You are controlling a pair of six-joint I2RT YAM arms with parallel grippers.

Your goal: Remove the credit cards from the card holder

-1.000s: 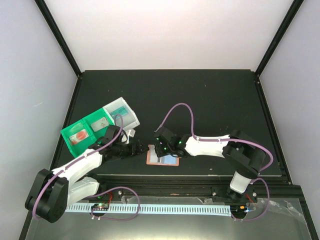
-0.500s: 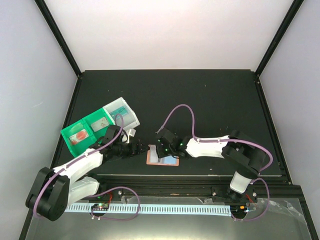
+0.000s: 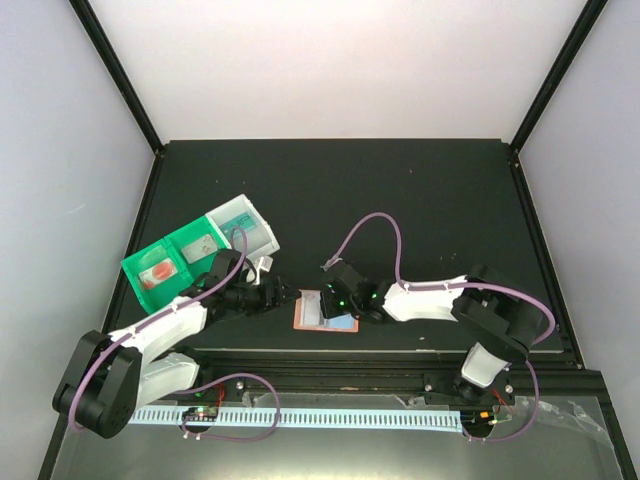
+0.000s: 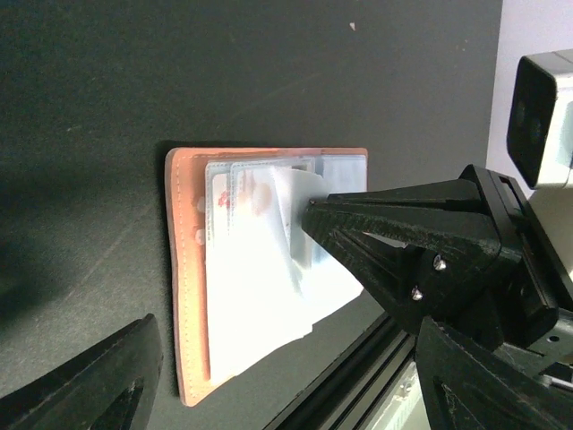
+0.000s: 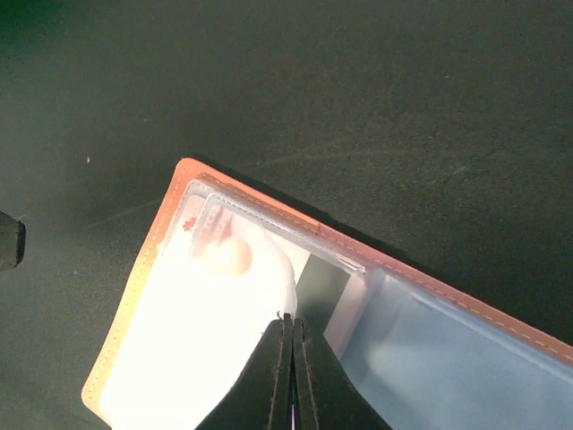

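the salmon-brown leather card holder lies open at lower centre of the top view. your right gripper has its fingers pressed together at the pale plastic card; your left gripper, fingers wide apart, sits just left.

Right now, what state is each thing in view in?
wallet, open, flat on the table.
pale card, partly lifted from its pocket, edge pinched.
other cards, tucked in the wallet.
right claw, shut on the pale card.
left claw, open, beside the wallet, holding nothing.
tray, small things in its compartments.
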